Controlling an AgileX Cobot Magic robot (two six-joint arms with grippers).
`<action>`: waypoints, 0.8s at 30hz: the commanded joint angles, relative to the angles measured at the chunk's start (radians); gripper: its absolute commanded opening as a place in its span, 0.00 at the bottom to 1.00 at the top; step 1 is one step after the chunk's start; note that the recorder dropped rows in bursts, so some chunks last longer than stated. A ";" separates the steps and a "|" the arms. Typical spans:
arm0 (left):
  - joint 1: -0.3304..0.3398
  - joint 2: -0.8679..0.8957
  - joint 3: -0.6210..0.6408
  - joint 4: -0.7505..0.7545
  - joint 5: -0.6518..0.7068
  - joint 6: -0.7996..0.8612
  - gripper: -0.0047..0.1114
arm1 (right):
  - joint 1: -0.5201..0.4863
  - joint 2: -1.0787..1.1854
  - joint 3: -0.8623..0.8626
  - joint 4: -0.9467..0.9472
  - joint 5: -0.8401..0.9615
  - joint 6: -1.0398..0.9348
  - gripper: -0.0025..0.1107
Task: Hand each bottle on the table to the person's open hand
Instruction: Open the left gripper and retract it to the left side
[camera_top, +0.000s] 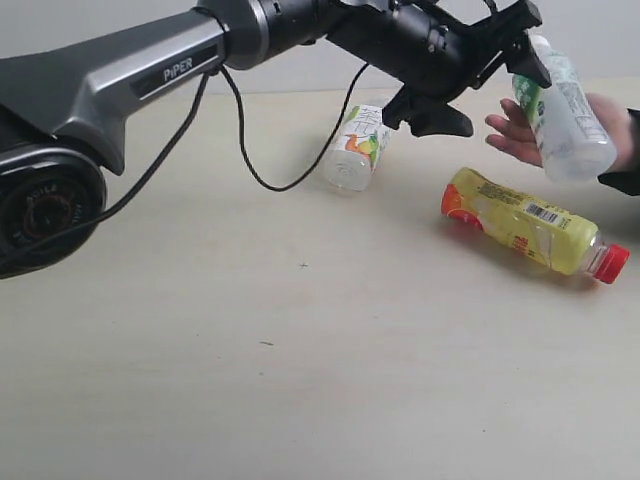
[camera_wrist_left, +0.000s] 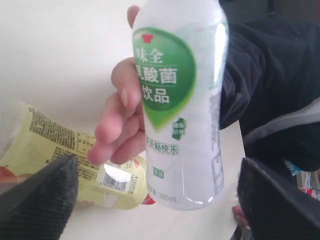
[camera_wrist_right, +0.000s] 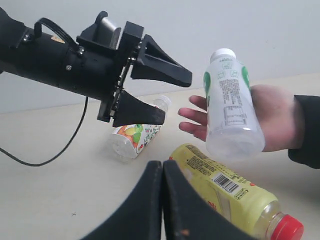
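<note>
A white bottle (camera_top: 565, 115) with a green label (camera_wrist_left: 180, 100) rests in the person's open hand (camera_top: 515, 135), tilted cap-up (camera_wrist_right: 232, 105). My left gripper (camera_top: 505, 100) is open just short of that bottle, its fingers (camera_wrist_left: 45, 200) spread wide and off it. On the pale table (camera_top: 300, 380) lies a yellow bottle (camera_top: 530, 222) with a red cap, below the hand. A small clear bottle (camera_top: 358, 148) with a fruit label lies farther back. My right gripper (camera_wrist_right: 162, 200) is shut on nothing, high over the table.
The left arm's black cable (camera_top: 250, 150) hangs in a loop in the air above the table. The person's dark sleeve (camera_wrist_left: 280, 85) comes in from the right edge. A grey wall (camera_wrist_right: 200, 25) stands behind the table.
</note>
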 joint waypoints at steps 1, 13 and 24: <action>0.029 -0.053 -0.007 -0.006 0.085 0.089 0.64 | -0.001 -0.005 0.004 0.001 -0.007 -0.009 0.02; 0.080 -0.137 -0.007 -0.007 0.254 0.272 0.04 | -0.001 -0.005 0.004 0.001 0.000 -0.009 0.02; 0.094 -0.208 -0.007 0.002 0.369 0.477 0.04 | -0.001 -0.005 0.004 0.001 0.000 -0.009 0.02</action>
